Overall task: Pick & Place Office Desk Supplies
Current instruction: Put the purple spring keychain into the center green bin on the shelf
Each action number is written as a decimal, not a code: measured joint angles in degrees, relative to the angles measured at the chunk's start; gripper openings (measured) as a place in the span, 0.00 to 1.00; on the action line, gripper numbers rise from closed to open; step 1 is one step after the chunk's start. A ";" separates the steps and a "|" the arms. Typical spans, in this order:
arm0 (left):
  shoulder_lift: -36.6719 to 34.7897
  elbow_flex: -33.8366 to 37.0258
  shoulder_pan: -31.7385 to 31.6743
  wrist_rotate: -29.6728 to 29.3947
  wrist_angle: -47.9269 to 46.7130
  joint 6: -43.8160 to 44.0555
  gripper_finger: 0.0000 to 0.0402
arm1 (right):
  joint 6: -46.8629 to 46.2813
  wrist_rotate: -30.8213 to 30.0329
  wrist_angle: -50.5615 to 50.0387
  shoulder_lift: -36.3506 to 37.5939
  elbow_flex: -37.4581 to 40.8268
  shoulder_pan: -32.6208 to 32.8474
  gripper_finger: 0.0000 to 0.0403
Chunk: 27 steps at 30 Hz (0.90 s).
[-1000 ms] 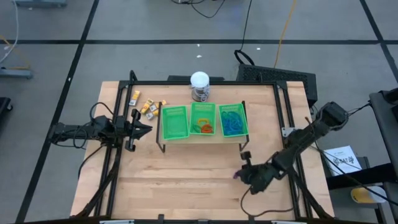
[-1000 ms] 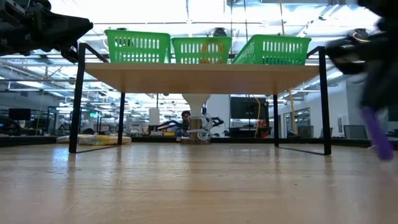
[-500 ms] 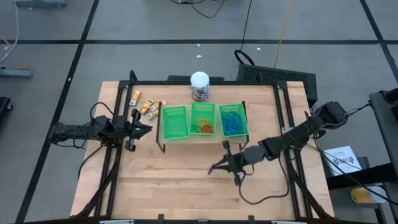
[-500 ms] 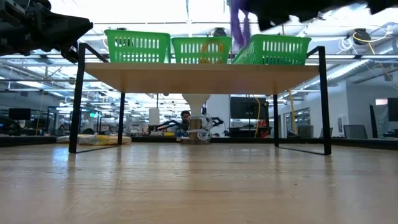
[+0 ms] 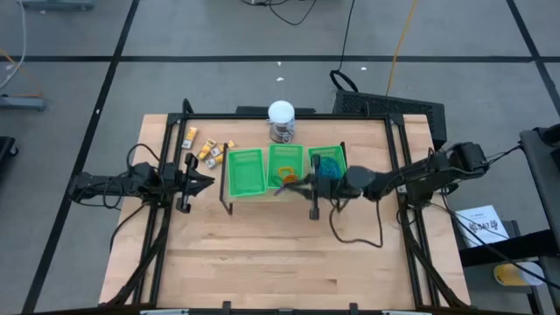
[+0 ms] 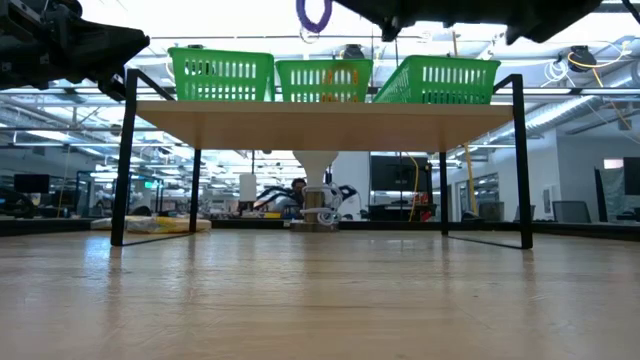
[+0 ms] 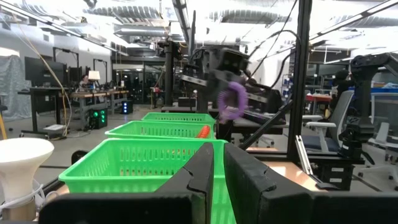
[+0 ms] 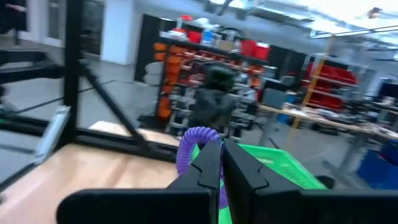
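A: You are holding the purple ring [image 6: 313, 13] in your right hand [image 5: 289, 185], fingers pinched shut on it, and it is hanging below the fingertips, above the row of green baskets [image 6: 222, 73] on the raised shelf [image 6: 320, 118].

B: Which way is it facing?

A: A ring has no true long axis. Seen level across the worktop [image 5: 262, 262] its hole is facing the camera, so it is hanging upright, on edge, and not lying flat. From your right wrist the ring [image 8: 194, 142] is sitting just ahead of the fingertips, with a green basket [image 8: 280, 165] beyond it.

B: And where am I over the baskets?

A: From above, your right hand is reaching across from the right and is hovering about over the middle basket [image 5: 285, 156], the one with orange rings [image 5: 290, 182] in it. The blue loops [image 5: 327, 166] are lying in the basket nearer your arm. I am judging that the drop turns on whether the ring is hanging inside the middle basket's walls; from here it is looking close to the near wall, and I cannot tell for sure.

B: And the left hand?

A: Your left hand [image 5: 203, 180] is waiting slightly open and empty beside the shelf's left end, and it is farther from the ring. The yellow-and-white pieces [image 5: 208, 150] are lying on the worktop just beyond it. The white-topped jar [image 5: 281, 121] is standing behind the baskets.
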<state>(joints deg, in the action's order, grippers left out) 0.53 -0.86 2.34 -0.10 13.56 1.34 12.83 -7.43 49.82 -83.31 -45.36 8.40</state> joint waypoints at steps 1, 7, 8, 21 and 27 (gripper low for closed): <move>-0.01 0.00 -0.01 0.00 0.00 0.00 0.11 | -0.03 0.01 -0.15 0.00 -0.31 -1.04 0.00; 0.00 0.00 0.00 0.00 0.00 0.00 0.11 | 0.02 -0.10 -7.28 0.02 -2.67 -6.07 0.00; -0.01 0.00 0.01 0.00 0.00 0.00 0.11 | 0.04 -0.30 -8.30 0.00 -2.67 -6.62 0.00; -0.02 0.00 -0.01 0.00 0.00 0.00 0.11 | 0.24 -1.82 -9.82 0.02 -2.69 -8.11 0.02; 0.01 0.00 0.01 0.00 0.00 0.00 0.11 | -0.47 -3.23 -11.08 0.02 -2.69 -8.13 0.11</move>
<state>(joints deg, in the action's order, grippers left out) 0.54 -0.86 2.34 -0.10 13.56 1.34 12.36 -10.66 38.74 -83.29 -48.05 0.27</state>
